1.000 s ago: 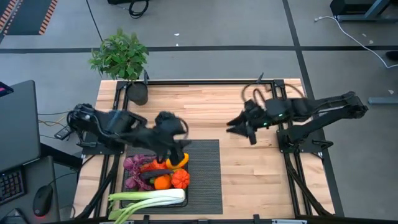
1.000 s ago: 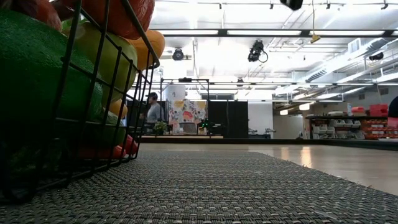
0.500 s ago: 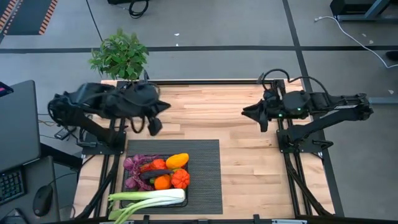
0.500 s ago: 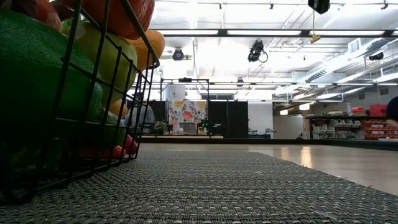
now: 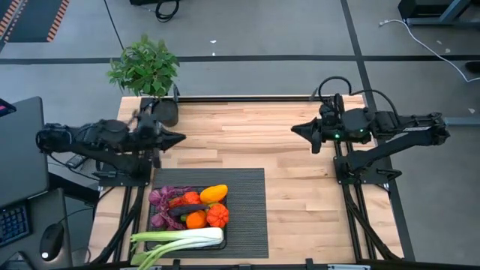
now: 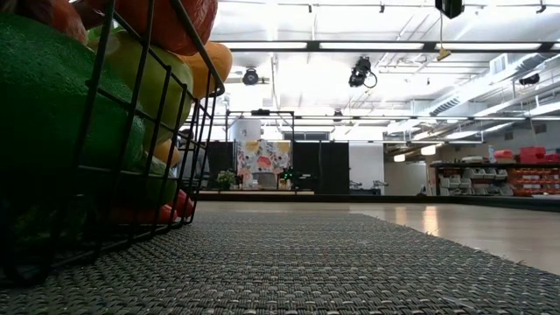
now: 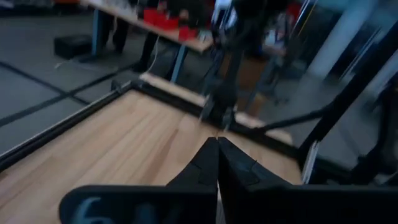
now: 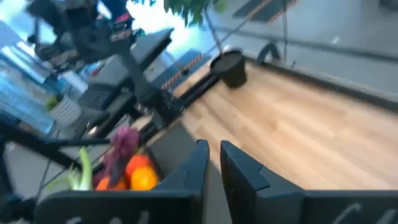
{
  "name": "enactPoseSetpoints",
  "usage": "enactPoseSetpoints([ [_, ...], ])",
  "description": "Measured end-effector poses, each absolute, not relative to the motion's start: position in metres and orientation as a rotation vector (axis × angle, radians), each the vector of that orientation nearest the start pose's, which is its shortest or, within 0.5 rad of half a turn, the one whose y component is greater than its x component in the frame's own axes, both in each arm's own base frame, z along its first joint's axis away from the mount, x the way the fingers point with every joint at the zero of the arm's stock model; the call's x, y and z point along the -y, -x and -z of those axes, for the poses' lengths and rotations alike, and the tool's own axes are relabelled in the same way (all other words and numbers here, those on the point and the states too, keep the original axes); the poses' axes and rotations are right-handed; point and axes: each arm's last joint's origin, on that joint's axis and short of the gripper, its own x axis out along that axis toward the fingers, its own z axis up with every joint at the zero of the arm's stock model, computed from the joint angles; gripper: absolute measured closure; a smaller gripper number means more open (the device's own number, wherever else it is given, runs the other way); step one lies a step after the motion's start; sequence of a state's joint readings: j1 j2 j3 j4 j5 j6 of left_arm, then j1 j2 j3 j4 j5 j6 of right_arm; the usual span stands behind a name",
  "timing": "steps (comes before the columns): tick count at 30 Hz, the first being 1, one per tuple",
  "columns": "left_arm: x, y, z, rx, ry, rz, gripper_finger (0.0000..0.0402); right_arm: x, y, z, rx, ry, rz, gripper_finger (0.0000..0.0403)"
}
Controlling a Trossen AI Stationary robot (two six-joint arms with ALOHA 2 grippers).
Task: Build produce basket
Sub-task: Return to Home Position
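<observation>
The black wire basket [image 5: 151, 219] stands on a dark ribbed mat [image 5: 247, 214] near the table's near left edge. It holds a purple leafy vegetable, a yellow-orange pepper [image 5: 214, 193], an orange [image 5: 196, 220] and a red pepper [image 5: 218, 216]. A leek [image 5: 180, 238] lies across its near rim. In the low view the basket [image 6: 105, 140] fills the left. My left gripper [image 5: 181, 139] hangs shut and empty over the bare wood at the far left. My right gripper [image 5: 294, 129] hangs empty at the far right, fingers nearly together.
A leafy potted plant [image 5: 144, 66] in a black pot [image 5: 166, 113] stands at the table's far left corner, close beside my left arm. Bare wood [image 5: 240, 139] lies between the two grippers. A computer desk [image 5: 19, 150] stands left of the table.
My left gripper has left the yellow-orange pepper in the basket and drawn back toward the table's far left edge. My right gripper has drawn back toward the table's right edge and far side. The produce in the basket has stayed put.
</observation>
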State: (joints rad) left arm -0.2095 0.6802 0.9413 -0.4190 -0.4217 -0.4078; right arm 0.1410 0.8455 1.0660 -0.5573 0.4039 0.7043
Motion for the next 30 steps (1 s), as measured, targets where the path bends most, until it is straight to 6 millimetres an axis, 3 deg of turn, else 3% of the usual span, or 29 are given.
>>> enactPoseSetpoints([
  [5,0.005,-0.095,-0.334,0.053,0.403,-0.235,0.0399,-0.013,-0.160,-0.376,-0.293,-0.619,0.329,0.0378],
  [10,0.002,-0.081,-0.295,0.178,0.471,-0.181,0.0399,-0.013,-0.160,-0.377,-0.275,-0.700,0.334,0.0395],
  [21,0.002,-0.076,-0.250,0.363,0.482,-0.138,0.0400,-0.010,-0.156,-0.380,-0.213,-0.694,0.407,0.0378],
  [30,0.001,-0.086,-0.208,0.491,0.533,-0.119,0.0400,-0.010,-0.152,-0.381,-0.214,-0.697,0.397,0.0396],
])
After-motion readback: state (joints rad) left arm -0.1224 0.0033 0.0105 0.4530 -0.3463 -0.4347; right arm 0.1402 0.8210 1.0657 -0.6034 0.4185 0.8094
